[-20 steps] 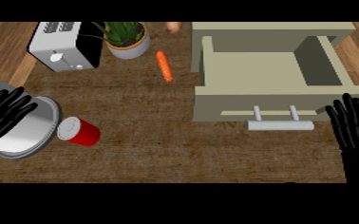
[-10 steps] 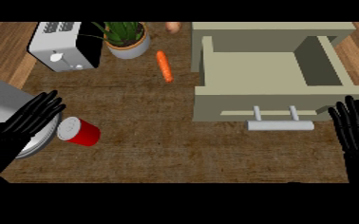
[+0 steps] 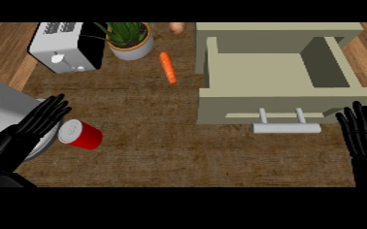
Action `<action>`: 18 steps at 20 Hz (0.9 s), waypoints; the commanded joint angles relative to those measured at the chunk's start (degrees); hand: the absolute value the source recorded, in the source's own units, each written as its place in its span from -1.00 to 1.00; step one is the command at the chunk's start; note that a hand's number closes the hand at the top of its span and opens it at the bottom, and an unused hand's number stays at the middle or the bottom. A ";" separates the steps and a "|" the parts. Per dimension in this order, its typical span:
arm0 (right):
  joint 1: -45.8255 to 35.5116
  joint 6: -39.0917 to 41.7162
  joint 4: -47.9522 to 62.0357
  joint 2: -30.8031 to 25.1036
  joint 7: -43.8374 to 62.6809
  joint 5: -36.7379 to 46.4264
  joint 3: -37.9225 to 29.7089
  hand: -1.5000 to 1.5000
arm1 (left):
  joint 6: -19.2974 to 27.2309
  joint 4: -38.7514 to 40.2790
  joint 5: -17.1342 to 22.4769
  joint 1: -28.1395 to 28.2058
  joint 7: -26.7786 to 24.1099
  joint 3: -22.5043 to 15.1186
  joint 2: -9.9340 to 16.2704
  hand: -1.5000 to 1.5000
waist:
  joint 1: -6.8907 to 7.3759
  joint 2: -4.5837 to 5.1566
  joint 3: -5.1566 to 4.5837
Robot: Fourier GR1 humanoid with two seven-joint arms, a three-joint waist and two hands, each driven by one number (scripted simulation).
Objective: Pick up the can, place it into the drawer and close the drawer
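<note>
A red can point(image 3: 80, 134) with a pale lid stands upright on the brown mat at the lower left. My left hand point(image 3: 32, 126) is open, its straight fingers pointing up and right, just left of the can; whether they touch it I cannot tell. The beige drawer point(image 3: 276, 75) stands pulled open at the upper right, its inside bare, with a pale bar handle point(image 3: 285, 127) on its front. At the right edge my right hand point(image 3: 354, 132) rests open with fingers up, just right of the handle.
A white toaster point(image 3: 64, 47) stands at the upper left beside a potted plant point(image 3: 129, 40). An orange carrot point(image 3: 168, 68) lies between the plant and the drawer. A grey metal bowl point(image 3: 16, 104) sits under my left forearm.
My left hand has moved right and up over the metal bowl, closing in on the can. The can and the right hand have stayed put.
</note>
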 commanded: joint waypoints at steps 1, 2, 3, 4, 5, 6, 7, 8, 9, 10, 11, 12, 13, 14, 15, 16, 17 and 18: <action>-2.48 1.52 0.26 -2.05 2.01 -2.10 -2.67 -1.00 | -1.34 7.75 -4.79 -2.48 -6.08 1.13 0.91 -1.00 | 0.01 0.01 -0.01; -0.52 2.70 2.05 -1.54 -1.59 -3.55 -3.86 -1.00 | -1.10 5.77 -6.05 0.73 -7.36 1.31 0.40 -1.00 | 0.07 -0.01 0.00; -1.85 0.78 0.50 -0.19 2.08 -0.25 -0.62 -1.00 | -0.66 10.41 -5.45 -5.01 -6.80 1.88 1.87 -1.00 | -0.02 0.01 -0.01; 1.37 1.86 1.33 0.60 -2.90 -2.08 -2.28 -1.00 | 0.59 13.61 -10.62 -4.64 -11.73 0.39 0.19 -1.00 | -0.24 0.03 -0.02; -0.90 2.30 -1.05 -1.55 2.02 -2.88 -3.04 -1.00 | 2.21 14.29 -12.73 -4.67 -13.51 -0.46 -0.87 -1.00 | -0.14 0.03 -0.02; -1.87 2.54 2.88 -1.32 0.07 -2.27 -3.61 -1.00 | 1.62 12.86 -10.47 -3.80 -11.51 0.41 0.03 -1.00 | 0.04 0.00 0.00; -0.87 1.08 -0.10 0.58 0.73 -0.18 -0.71 -1.00 | -0.18 20.71 -14.20 -5.39 -19.26 1.48 2.87 -1.00 | -0.16 0.06 -0.04; -2.62 -0.12 -3.04 0.50 5.02 0.44 0.28 -1.00 | 1.44 14.71 -14.72 -1.19 -18.80 0.16 0.74 -1.00 | 0.12 -0.01 -0.02; -1.36 2.25 0.11 -0.48 1.54 -2.21 -2.57 -1.00 | 0.02 22.29 -12.64 -8.71 -16.65 1.91 4.19 -1.00 | -0.16 0.03 -0.01; -1.22 3.14 -1.14 -1.85 3.29 -4.12 -4.24 -1.00 | 0.13 25.13 -16.10 -6.53 -23.30 1.46 4.42 -1.00 | -0.19 0.04 -0.03; -2.87 2.08 1.99 -0.45 0.55 -1.41 -3.01 -1.00 | -0.17 23.74 -12.96 -8.28 -18.00 2.13 5.12 -1.00 | -0.01 0.02 0.00; -4.48 0.21 1.03 0.64 2.28 -0.26 -1.52 -1.00 | 1.35 24.57 -16.65 -5.86 -22.96 0.12 3.43 -1.00 | 0.04 0.02 -0.01; 0.47 -0.09 -3.09 3.01 1.85 2.30 1.97 -1.00 | 1.13 23.89 -17.02 -4.46 -23.74 0.05 4.10 -1.00 | -0.02 -0.01 -0.02; -6.55 -1.32 1.69 1.27 3.42 2.44 0.38 -1.00 | 1.41 26.96 -16.36 -7.64 -23.09 0.60 4.88 -1.00 | 0.08 0.04 -0.01; -0.69 4.98 -0.19 -2.90 2.40 -4.94 -5.56 -1.00 | 1.17 26.58 -16.32 -6.17 -24.90 0.44 4.75 -1.00 | -0.14 0.00 -0.01; -4.83 0.13 3.03 1.06 1.07 1.13 -1.06 -1.00 | 2.12 32.03 -18.80 -9.34 -27.41 -0.29 5.73 -1.00 | -0.08 0.07 -0.02; -5.75 0.27 2.59 0.32 2.25 0.73 -1.48 -1.00 | 1.07 30.12 -17.68 -8.80 -26.79 0.09 6.84 -1.00 | -0.01 0.04 -0.02; -3.35 3.75 4.60 -1.91 -2.00 -3.39 -5.54 -1.00 | 1.78 33.67 -19.70 -7.16 -31.30 -0.45 7.06 -1.00 | -0.28 0.10 -0.04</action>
